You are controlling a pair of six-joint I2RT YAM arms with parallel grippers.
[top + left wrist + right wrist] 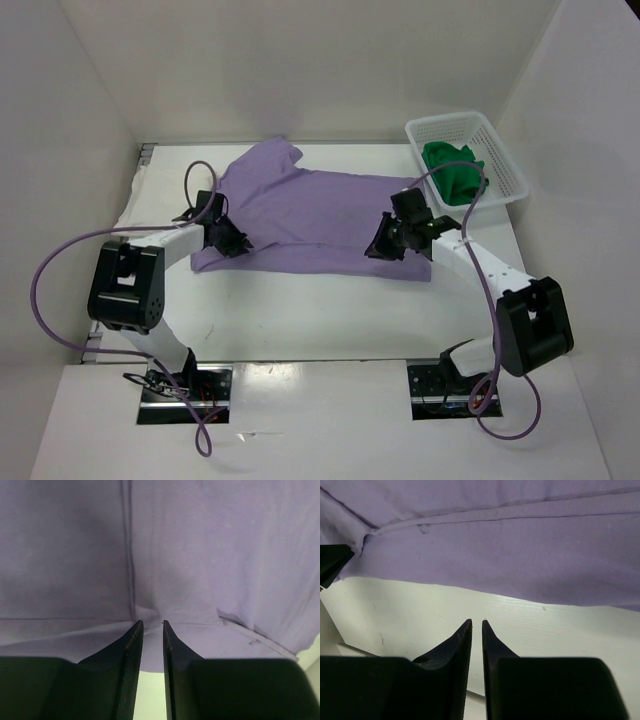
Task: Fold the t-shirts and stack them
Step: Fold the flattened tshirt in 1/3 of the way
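Observation:
The lavender t-shirt lies spread flat across the middle of the table. It fills the left wrist view and the top of the right wrist view. My left gripper is at the shirt's near left edge, and its jaws are part open over puckered cloth there. My right gripper is over the shirt's near right hem. Its jaws are shut and empty, over bare table just short of the hem. The green t-shirt lies bunched in the basket. The white shirt lies at the table's left edge.
The white lattice basket stands at the back right corner. White walls close in the table at the left, back and right. Purple cables loop from both arms. The left gripper's dark tip shows at the left edge of the right wrist view.

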